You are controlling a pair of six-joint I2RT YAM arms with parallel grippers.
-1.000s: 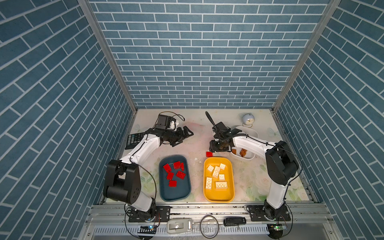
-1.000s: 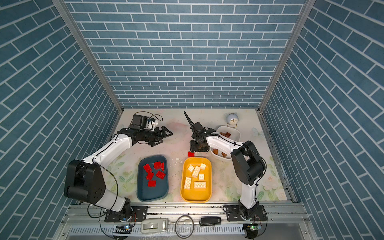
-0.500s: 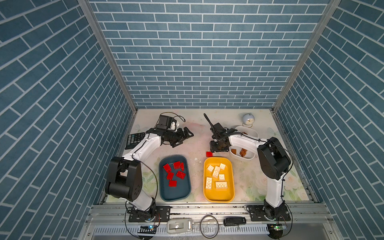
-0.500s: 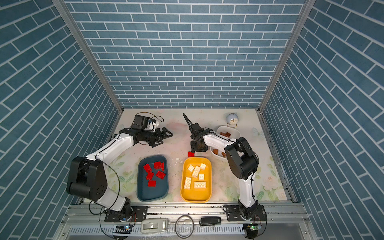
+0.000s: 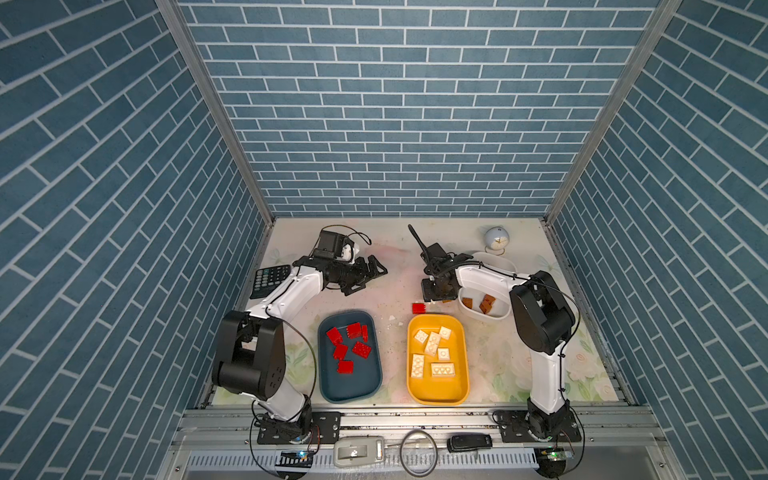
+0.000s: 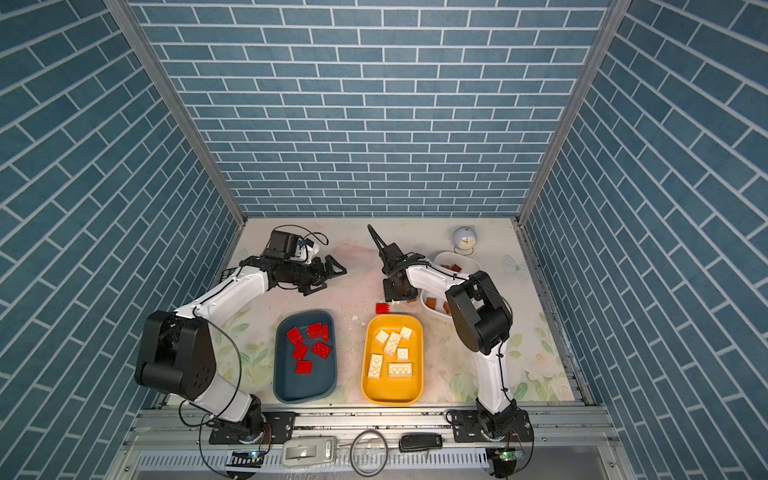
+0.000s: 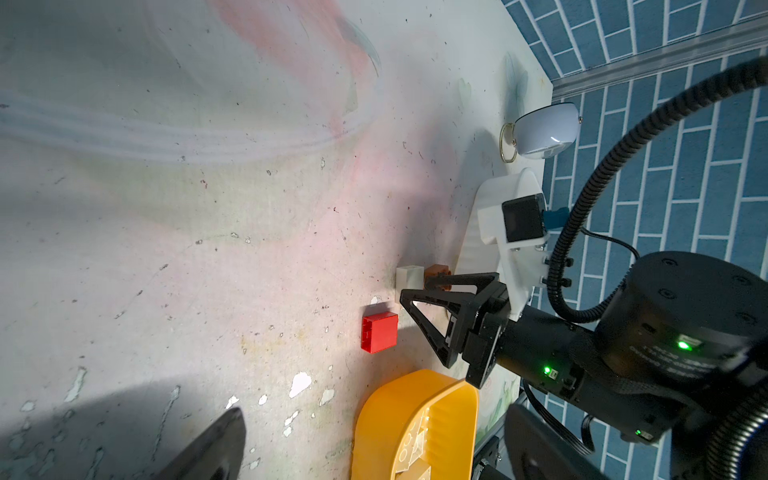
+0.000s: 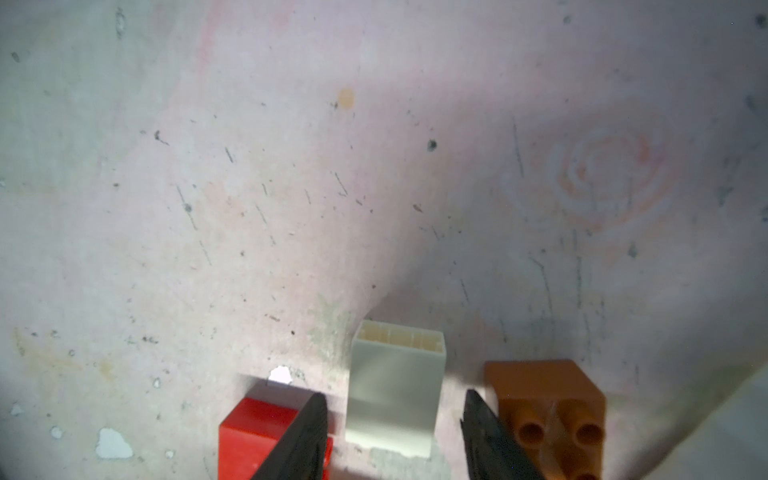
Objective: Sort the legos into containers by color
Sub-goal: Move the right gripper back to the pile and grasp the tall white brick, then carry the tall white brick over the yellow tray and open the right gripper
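Three loose legos lie side by side between the trays: a red lego [image 5: 418, 308] [image 8: 257, 436], a white lego [image 8: 395, 390] [image 7: 409, 277] and a brown lego [image 8: 544, 395] [image 7: 437, 272]. My right gripper [image 5: 436, 291] [image 8: 395, 397] is down at the table and open, one finger on each side of the white lego with a small gap at both. My left gripper [image 5: 376, 274] [image 7: 376, 411] hovers open and empty, back left of the middle. Red legos [image 5: 353, 345] lie in the teal tray [image 5: 349, 386], white legos [image 5: 434, 349] in the yellow tray [image 5: 438, 390], brown legos [image 5: 484, 303] in the white tray [image 5: 498, 266].
A black calculator [image 5: 270, 278] lies by the left wall, and a small round clock [image 5: 496, 241] stands at the back right behind the white tray. The right arm's elbow [image 5: 540, 316] hangs over the table to the right of the white tray. Brick walls close in three sides.
The right arm's elbow has swung slightly toward the middle while its gripper stays low over the loose legos, its jaws a little narrower. The left arm has barely moved.
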